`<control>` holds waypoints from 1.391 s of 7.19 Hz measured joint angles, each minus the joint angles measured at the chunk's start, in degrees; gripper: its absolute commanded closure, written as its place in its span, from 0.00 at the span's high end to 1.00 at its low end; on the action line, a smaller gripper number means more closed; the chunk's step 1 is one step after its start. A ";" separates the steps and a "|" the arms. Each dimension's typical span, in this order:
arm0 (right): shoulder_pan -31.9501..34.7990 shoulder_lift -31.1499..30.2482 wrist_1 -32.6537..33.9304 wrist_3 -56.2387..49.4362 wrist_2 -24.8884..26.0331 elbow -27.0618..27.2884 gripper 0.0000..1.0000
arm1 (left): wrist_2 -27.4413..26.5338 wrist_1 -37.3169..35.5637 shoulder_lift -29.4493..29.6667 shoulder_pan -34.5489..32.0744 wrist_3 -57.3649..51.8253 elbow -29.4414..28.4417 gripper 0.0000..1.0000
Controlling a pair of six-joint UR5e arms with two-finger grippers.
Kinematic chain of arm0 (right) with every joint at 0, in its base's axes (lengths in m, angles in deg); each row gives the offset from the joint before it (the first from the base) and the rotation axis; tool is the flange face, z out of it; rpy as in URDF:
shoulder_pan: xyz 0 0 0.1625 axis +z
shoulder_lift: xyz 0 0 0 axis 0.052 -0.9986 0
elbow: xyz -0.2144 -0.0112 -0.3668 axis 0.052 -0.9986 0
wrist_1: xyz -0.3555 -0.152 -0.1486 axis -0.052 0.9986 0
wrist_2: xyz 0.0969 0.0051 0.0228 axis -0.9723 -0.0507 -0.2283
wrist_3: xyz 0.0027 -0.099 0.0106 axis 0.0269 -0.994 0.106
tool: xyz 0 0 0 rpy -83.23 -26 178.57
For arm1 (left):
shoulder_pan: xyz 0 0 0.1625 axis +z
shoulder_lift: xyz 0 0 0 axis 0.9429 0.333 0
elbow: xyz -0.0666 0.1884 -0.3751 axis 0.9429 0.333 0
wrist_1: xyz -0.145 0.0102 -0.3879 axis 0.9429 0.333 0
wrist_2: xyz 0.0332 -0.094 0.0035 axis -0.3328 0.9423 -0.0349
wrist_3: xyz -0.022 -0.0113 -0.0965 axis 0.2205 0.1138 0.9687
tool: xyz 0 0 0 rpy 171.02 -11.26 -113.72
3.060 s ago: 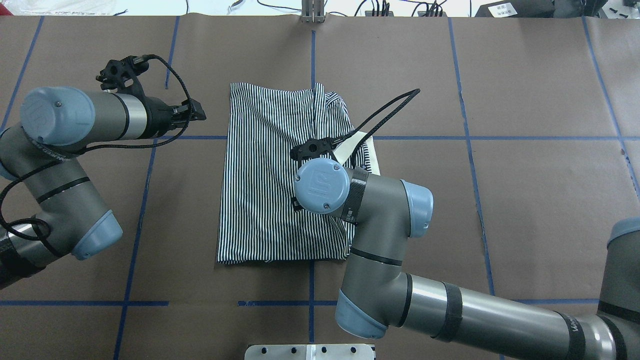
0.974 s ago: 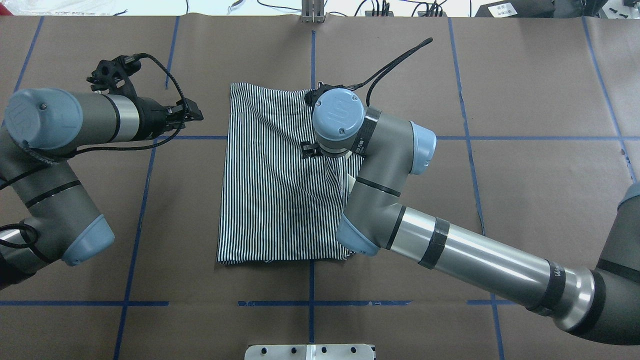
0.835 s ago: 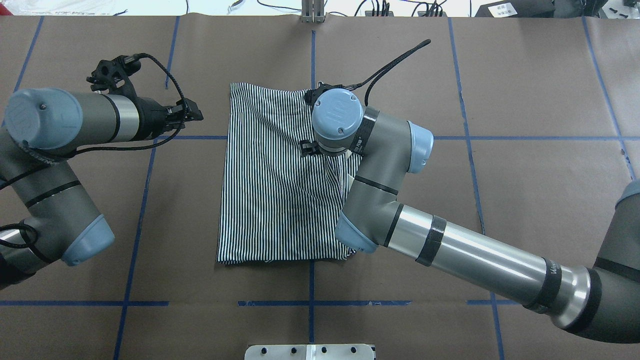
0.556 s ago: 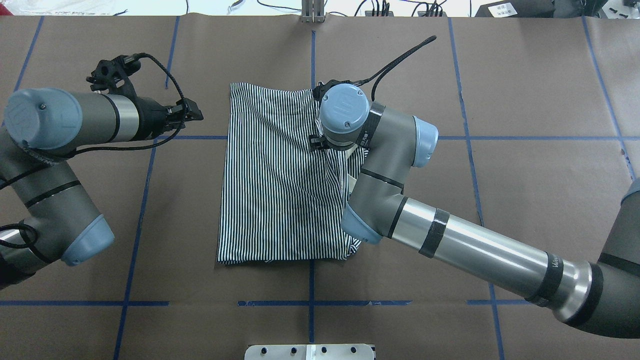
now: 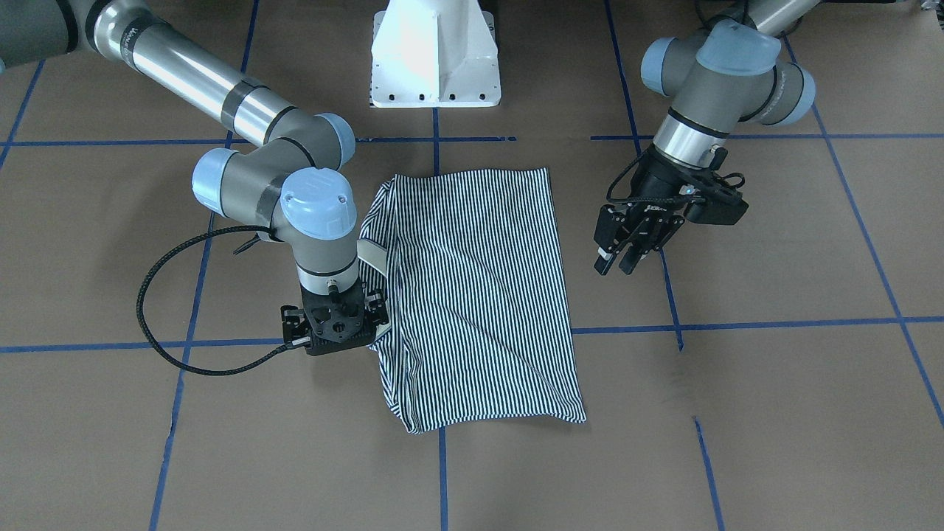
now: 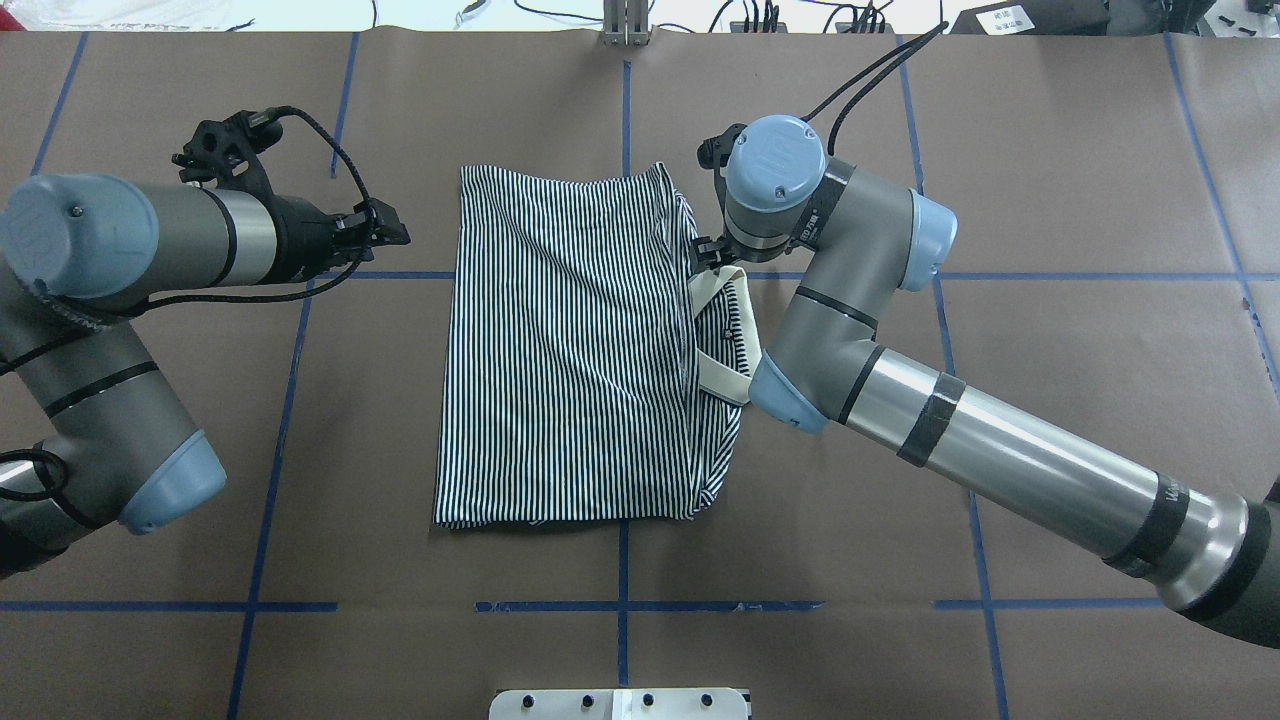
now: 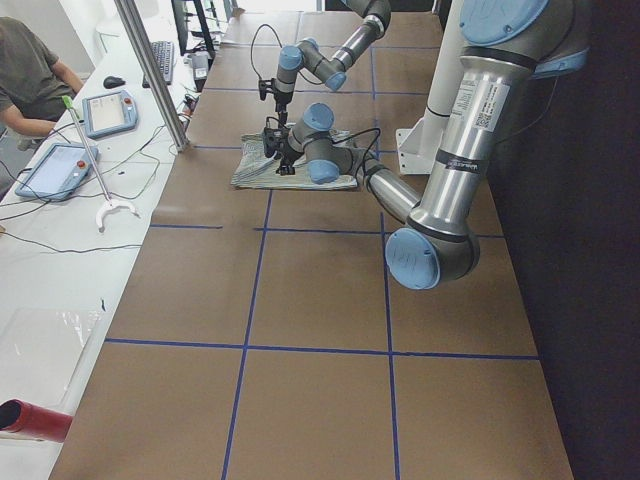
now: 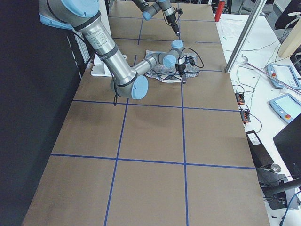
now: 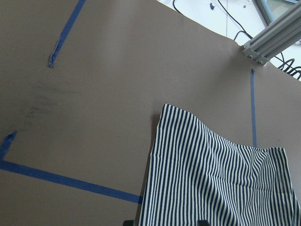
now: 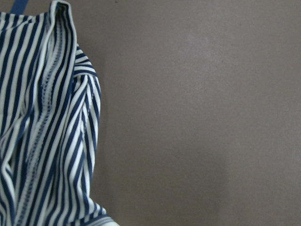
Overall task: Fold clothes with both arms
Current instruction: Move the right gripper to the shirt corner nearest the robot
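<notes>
The striped polo shirt lies flat on the brown-papered table, folded into a rough upright rectangle, between the two grippers. It looks like thin, light knit. It should be limp, bend under its own weight and slide easily over the paper, so it needs lifting by two points at once to keep a fold line straight.

Its left edge is a clean, straight double layer that lies tight to the table, and either corner there looks like a fair pinch point. The middle is smooth, with only shallow diagonal creases. The right side is untidy: the cream collar and a loose flap of striped cloth spill out past the main rectangle. A hold on that bunched edge would probably gather several layers, so the flap likely wants tucking in first.

The left gripper hovers off the shirt's upper left corner, clearly apart from the cloth, with its fingers parted and nothing between them. The right gripper points down at the shirt's right edge, just above the collar. Its fingers sit under the wrist in every view, so I cannot tell whether they are parted or pinching cloth.
</notes>
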 measured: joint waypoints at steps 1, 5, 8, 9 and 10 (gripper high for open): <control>0.08 0.59 -0.03 2.49 -0.22 0.62 1.00 | 0.41 -0.04 -0.02 0.00 0.04 0.28 0.54; -9.30 -9.81 0.38 39.51 5.10 22.64 0.80 | 0.68 -0.16 -0.09 0.00 0.18 1.07 0.54; -23.26 -15.77 0.87 70.85 18.89 32.35 0.74 | 1.09 -0.16 -0.10 0.00 0.89 1.19 0.55; -26.21 -16.10 1.72 75.95 21.65 32.44 0.74 | 2.06 -0.16 -0.07 0.00 1.86 1.39 0.55; -27.96 -16.42 2.74 78.54 22.88 32.40 0.74 | 2.99 -0.14 -0.05 0.00 2.58 1.48 0.57</control>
